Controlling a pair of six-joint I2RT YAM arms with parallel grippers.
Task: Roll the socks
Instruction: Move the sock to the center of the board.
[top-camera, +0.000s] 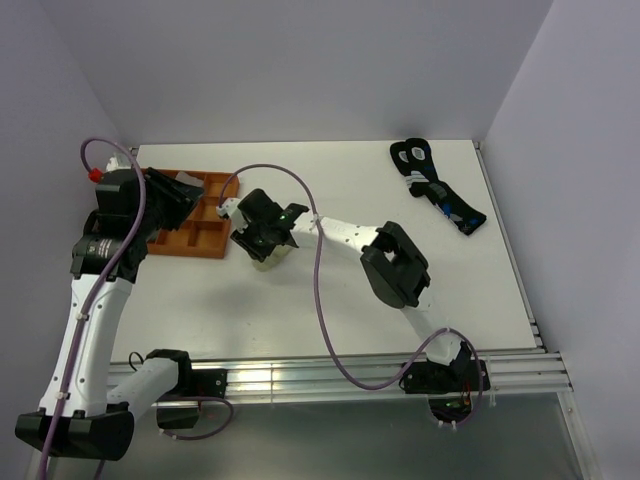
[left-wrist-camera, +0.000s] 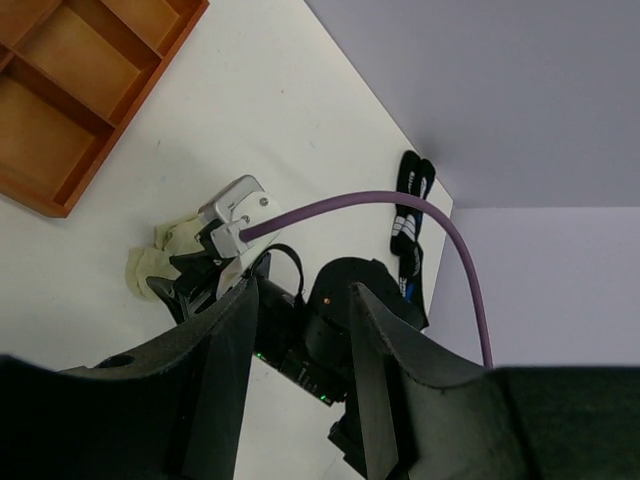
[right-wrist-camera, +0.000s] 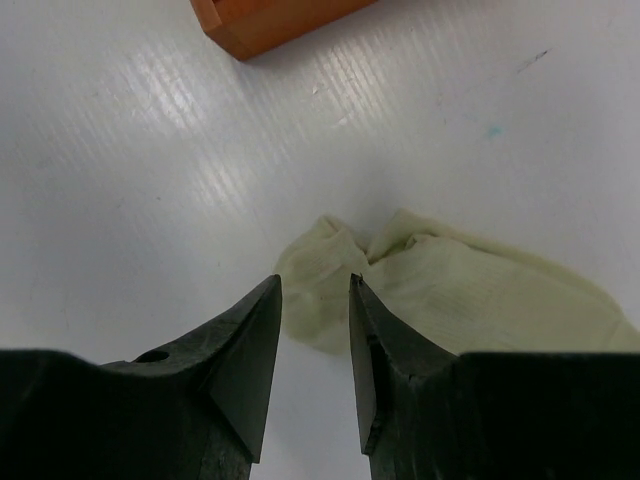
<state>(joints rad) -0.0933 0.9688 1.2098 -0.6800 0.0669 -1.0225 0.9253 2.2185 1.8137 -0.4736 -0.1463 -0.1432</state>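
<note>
One of the socks, a pale cream-yellow one (right-wrist-camera: 450, 290), lies crumpled on the white table just beside the orange tray. My right gripper (right-wrist-camera: 315, 282) hovers right over its bunched end, jaws open, with the sock's edge showing in the gap at the tips and nothing pinched. In the top view that sock (top-camera: 268, 262) peeks out under the right gripper (top-camera: 262, 240). My left gripper (top-camera: 178, 200) hangs open and empty above the tray. The left wrist view looks down past the left gripper (left-wrist-camera: 300, 285) at the sock (left-wrist-camera: 150, 265) and the right arm.
An orange compartment tray (top-camera: 200, 225) sits at the back left, its corner (right-wrist-camera: 270, 25) close to the sock. A pair of black socks with blue-and-white marks (top-camera: 440, 190) lies at the back right. Walls close the table on three sides.
</note>
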